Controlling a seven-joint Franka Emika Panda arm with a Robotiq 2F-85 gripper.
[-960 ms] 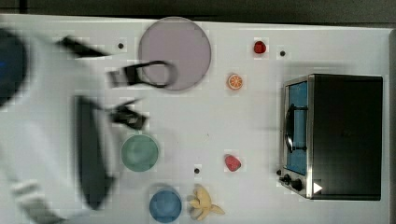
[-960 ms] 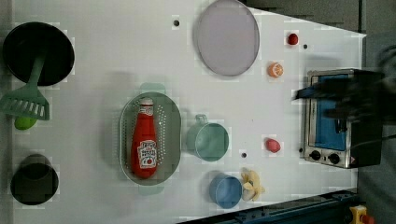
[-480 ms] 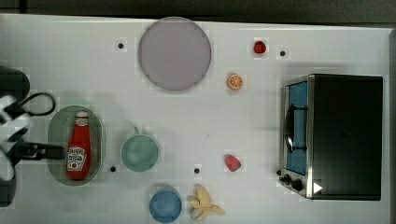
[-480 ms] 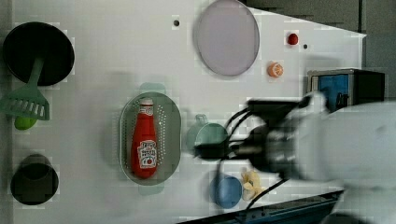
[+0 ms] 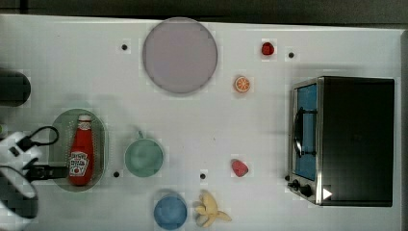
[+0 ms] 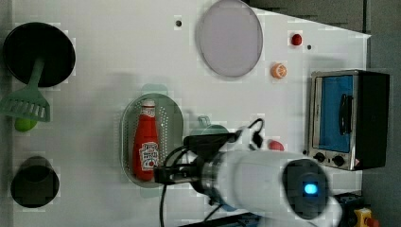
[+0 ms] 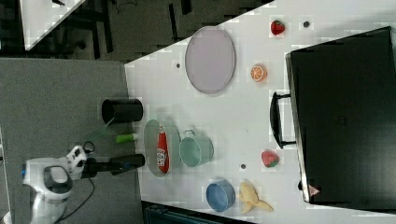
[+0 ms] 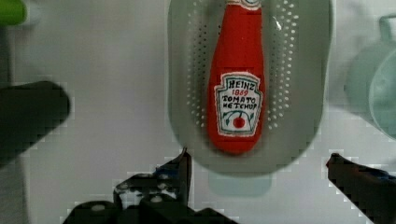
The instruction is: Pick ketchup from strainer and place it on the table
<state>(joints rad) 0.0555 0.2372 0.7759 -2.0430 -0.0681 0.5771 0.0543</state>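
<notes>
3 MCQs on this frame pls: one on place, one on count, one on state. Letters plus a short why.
1. Where does the red squeeze ketchup bottle with white cap lie?
A. In the pale green perforated oval strainer
B. In the round green cup
C. On the grey plate

2. How many round cups stand on the white table?
A. One
B. Two
C. Four

3. What state is the robot's hand in?
A. Shut on the bottle
B. Shut, holding nothing
C. Open, holding nothing

Answers:
1 A, the bottle lies lengthwise inside the strainer.
2 C, a green cup with handle, a blue cup and two black cups.
3 C, the wrist view shows its fingers spread wide, short of the bottle's base.
</notes>
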